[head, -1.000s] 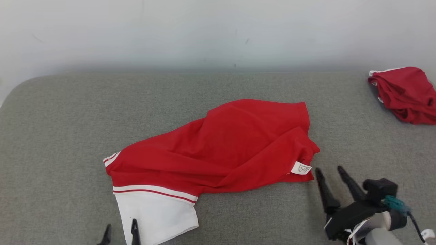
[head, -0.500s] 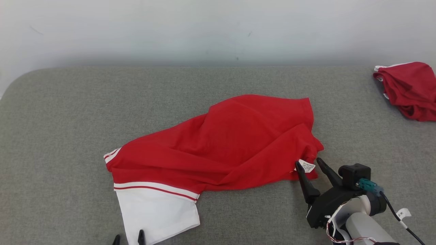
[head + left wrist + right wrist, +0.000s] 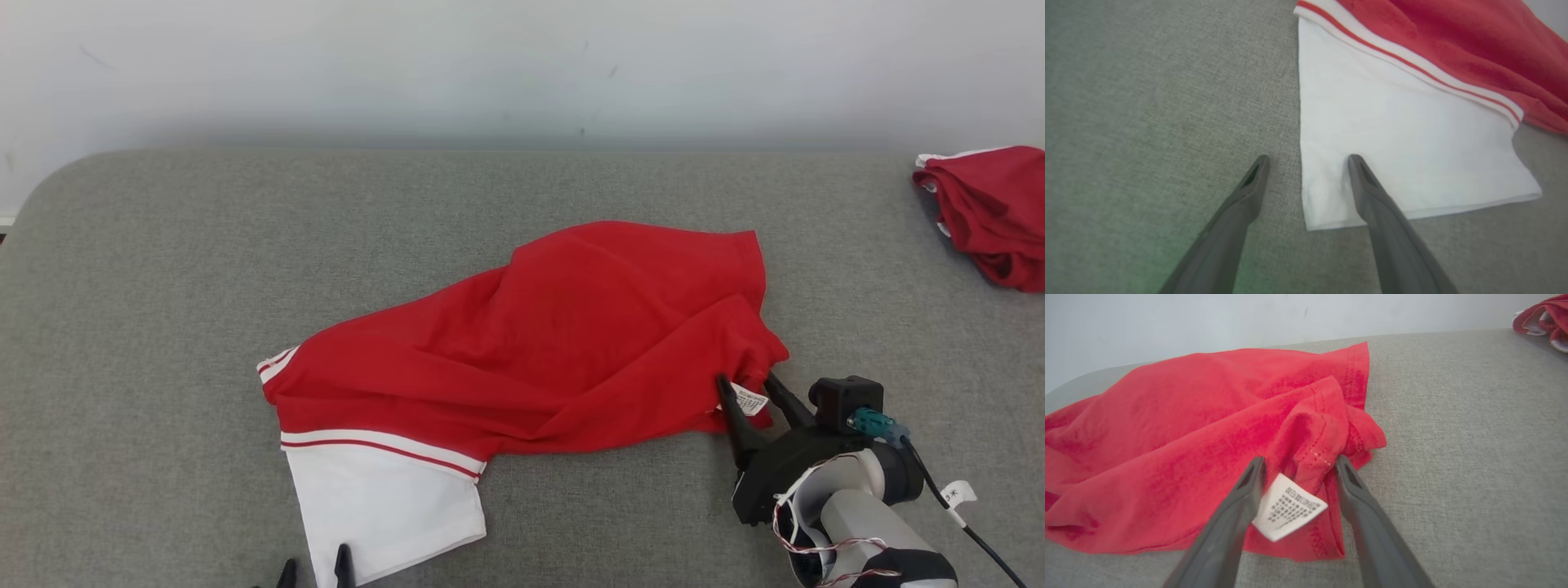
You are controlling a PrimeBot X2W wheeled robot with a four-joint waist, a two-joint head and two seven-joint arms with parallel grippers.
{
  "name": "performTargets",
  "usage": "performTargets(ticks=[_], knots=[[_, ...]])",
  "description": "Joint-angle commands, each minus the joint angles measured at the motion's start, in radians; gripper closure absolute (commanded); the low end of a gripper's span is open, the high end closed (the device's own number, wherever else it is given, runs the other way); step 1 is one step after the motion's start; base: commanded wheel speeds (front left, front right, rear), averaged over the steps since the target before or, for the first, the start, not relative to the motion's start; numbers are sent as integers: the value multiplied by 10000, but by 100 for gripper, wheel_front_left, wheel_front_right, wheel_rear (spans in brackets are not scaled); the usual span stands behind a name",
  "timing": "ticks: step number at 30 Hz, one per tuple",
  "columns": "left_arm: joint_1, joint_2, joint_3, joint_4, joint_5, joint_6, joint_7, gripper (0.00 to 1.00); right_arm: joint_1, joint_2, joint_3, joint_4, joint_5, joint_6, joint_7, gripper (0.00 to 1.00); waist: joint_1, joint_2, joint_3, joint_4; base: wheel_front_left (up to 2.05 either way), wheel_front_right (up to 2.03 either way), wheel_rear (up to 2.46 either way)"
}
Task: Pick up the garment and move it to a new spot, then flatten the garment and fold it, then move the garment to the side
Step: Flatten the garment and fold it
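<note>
The garment point(image 3: 531, 343) is a red shirt with a white sleeve point(image 3: 384, 506), lying crumpled on the grey padded surface point(image 3: 163, 286). My right gripper point(image 3: 747, 384) is open at its right corner, its fingers on either side of the bunched hem and the white label point(image 3: 749, 400). In the right wrist view the label point(image 3: 1288, 506) and a red fold point(image 3: 1314, 445) sit between the open fingers of the right gripper point(image 3: 1300, 462). My left gripper point(image 3: 314, 567) is open at the sleeve's near corner. In the left wrist view the left gripper point(image 3: 1308, 161) straddles the edge of the white sleeve point(image 3: 1392, 134), one finger over the cloth.
A second red garment point(image 3: 988, 212) is bunched at the far right edge, also visible in the right wrist view point(image 3: 1543, 318). A pale wall point(image 3: 490, 65) runs behind the surface, whose far left corner is rounded.
My right gripper has moved forward and left from bare surface onto the garment's corner, so the label now lies between its fingers. The head camera has shifted slightly. The left gripper has moved down.
</note>
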Motion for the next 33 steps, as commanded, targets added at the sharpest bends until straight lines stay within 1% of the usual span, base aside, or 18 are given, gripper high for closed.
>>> performTargets(ticks=[1,2,3,6,10,15,17,19,21,22,24,26,27,29,30,31,33], knots=[[89,-280,-271,363,-95,-194,354,73,-138,0,-5,170,11,25,-70,91,1,1,-25,31,0,0,0],[29,-309,-266,441,-202,-247,326,100,-177,6,5,284,-30,25,-109,100,1,1,-45,46,0,0,0],[-18,-327,-360,580,-161,-285,383,100,-205,49,16,374,-37,25,-139,100,1,1,-84,44,0,0,0],[-117,-307,-350,592,-92,-313,81,100,-251,47,38,467,-44,25,-187,100,1,1,-196,23,0,0,0],[-37,-86,-197,13,159,-126,-270,100,-51,-103,41,32,-16,25,-222,100,1,1,-395,6,0,0,0],[328,192,92,-1617,352,224,-414,100,583,-486,-35,-1028,164,25,-223,100,1,1,-592,45,0,0,0],[451,385,175,-2341,452,319,-414,100,816,-665,30,-1418,254,25,-198,100,1,1,-598,20,0,0,0],[387,672,154,-2993,575,307,-152,100,912,-837,89,-1829,307,25,38,100,1,1,-520,-22,0,0,0],[-11,912,81,-3680,710,368,315,100,819,-805,66,-2307,650,25,361,100,1,1,-397,-75,0,0,0],[-341,1219,49,-3952,893,328,585,100,639,-885,117,-2519,682,25,584,100,1,1,-293,-114,0,0,0],[-1187,1515,36,-4439,849,145,1170,100,30,-1059,242,-2951,606,25,971,100,1,1,-14,-171,0,0,0],[-2296,2031,66,-4744,946,-109,1859,100,-782,-974,347,-3262,785,25,1474,100,1,1,432,-296,0,0,0],[-2986,2195,119,-4772,813,-304,2231,100,-1286,-880,295,-3343,1010,25,1747,100,1,1,701,-350,0,0,0],[-4555,2465,216,-4577,554,-716,2975,100,-2468,-831,136,-3287,1382,25,2316,100,1,1,1292,-435,0,0,0],[-5413,2618,224,-4386,460,-882,3313,100,-3140,-892,118,-3175,1382,25,2535,100,1,1,1592,-457,0,0,0],[-6332,2669,291,-4182,285,-983,3632,100,-3883,-906,84,-3039,1454,25,2784,100,1,1,1941,-473,0,0,0],[-8101,2570,457,-3525,-88,-1114,4144,100,-5271,-877,-119,-2529,1680,25,3253,100,1,1,2512,-454,0,0,0]])
